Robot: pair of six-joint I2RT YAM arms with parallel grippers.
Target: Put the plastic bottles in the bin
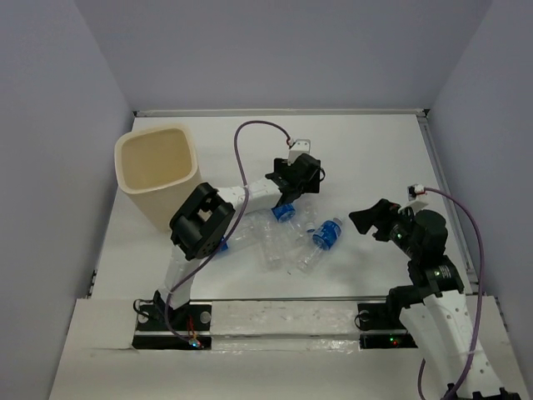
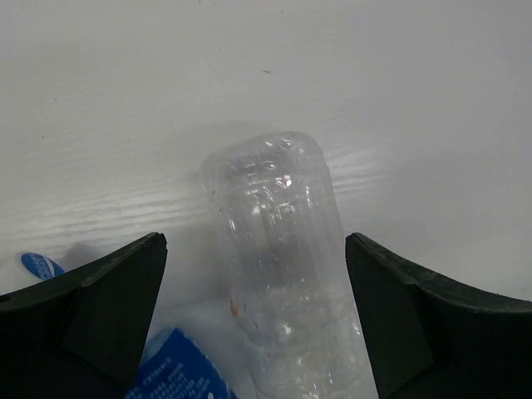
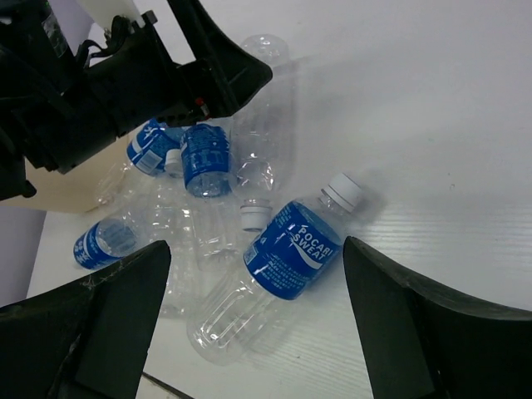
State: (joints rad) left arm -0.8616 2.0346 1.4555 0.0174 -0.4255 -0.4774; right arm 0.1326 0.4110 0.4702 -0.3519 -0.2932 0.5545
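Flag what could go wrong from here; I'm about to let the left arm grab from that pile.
1. The open left gripper straddles a clear bottle with a blue-labelled bottle close beside it; closing may snag both or squeeze the clear one out.
2. The open right gripper faces the same pile of bottles, so the two could collide.

You have a beige, rounded-square plastic wastebasket standing upright at the far left, its mouth facing up. The small clear crinkly plastic bottles all lie on their sides in a loose heap near the middle, to the right of it and apart from it. One blue-labelled, white-capped bottle lies at the heap's right edge, cap pointing far-right. A label-less clear bottle lies at the far side, base outward.
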